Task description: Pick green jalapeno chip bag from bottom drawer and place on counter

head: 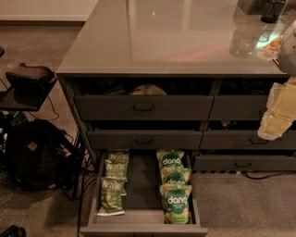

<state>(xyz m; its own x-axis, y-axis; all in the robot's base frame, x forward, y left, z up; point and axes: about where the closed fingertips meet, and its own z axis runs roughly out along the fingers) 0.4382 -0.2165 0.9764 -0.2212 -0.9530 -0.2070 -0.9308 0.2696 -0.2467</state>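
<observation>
The bottom drawer [141,187] is pulled out toward me below the counter [171,37], a wide, glossy grey-green top. Olive-green Kettle jalapeno chip bags [112,187] lie in a column along the drawer's left side, the nearest one [111,206] close to the drawer front. My gripper [274,125], pale and yellowish, hangs at the right edge of the view. It is in front of the upper drawers, well to the right of and above the open drawer, and touches no bag.
Brighter green dang bags [175,187] fill the drawer's right side. Two taller handled drawers [144,107] are stacked above it. A dark cup [273,9] and a glass [243,41] stand on the counter's far right. A backpack [32,152] and cables lie on the floor at left.
</observation>
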